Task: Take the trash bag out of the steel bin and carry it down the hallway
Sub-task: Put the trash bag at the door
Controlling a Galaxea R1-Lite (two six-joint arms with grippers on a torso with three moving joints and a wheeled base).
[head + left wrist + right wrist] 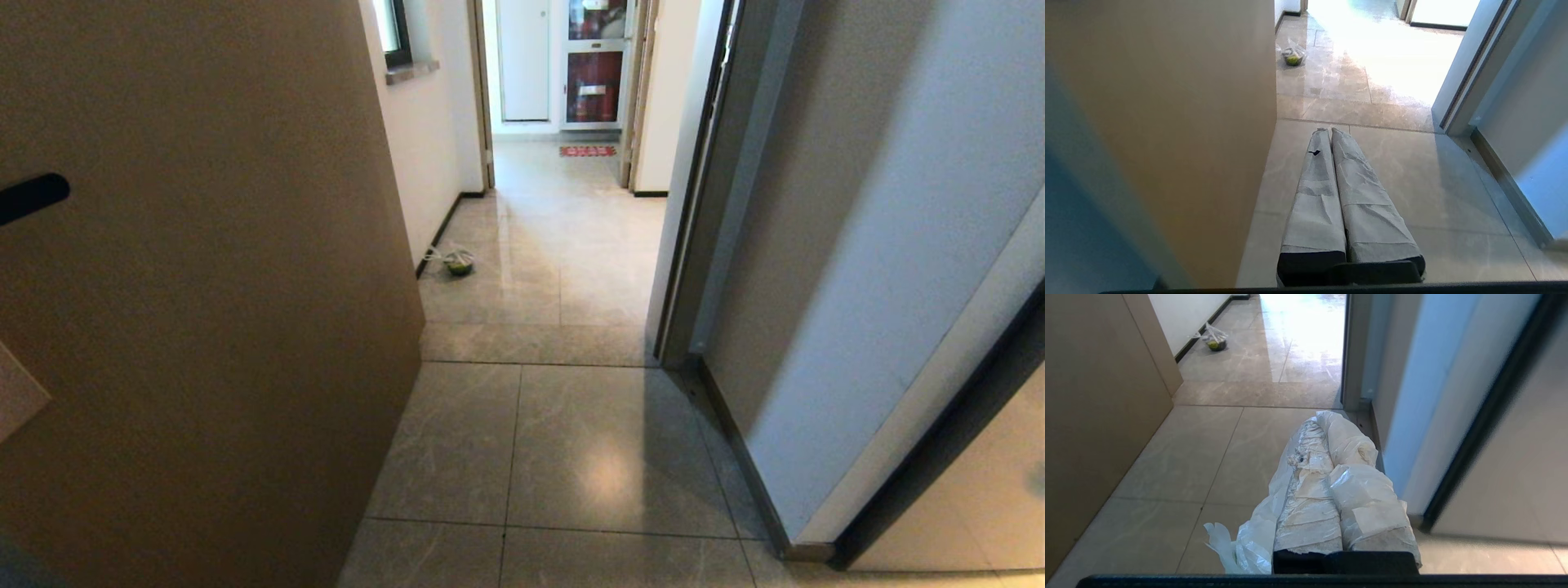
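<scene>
The bag (459, 261) sits on the hallway floor (571, 441) ahead of me, at the floor's left edge against the baseboard, past the end of the brown door (204, 286) on my left. It is well apart from both my grippers. No bin is in view.

It looks like a small bundle of thin white plastic with green showing low down and loops sticking up on top. I judge it to hold something firm and rounded inside the film. The film is probably slick and easy to tear if I pinch a single layer or drag it. The loops are the place to take hold, gathered together so the load hangs below my fingers.

My left gripper (1328, 130) is closed, its wrapped fingers pressed together with nothing between them. My right gripper (1319, 418) is closed too. A plain crinkled film (1249, 539) trails along one finger, and I cannot tell whether it is nipped or merely clinging.
</scene>
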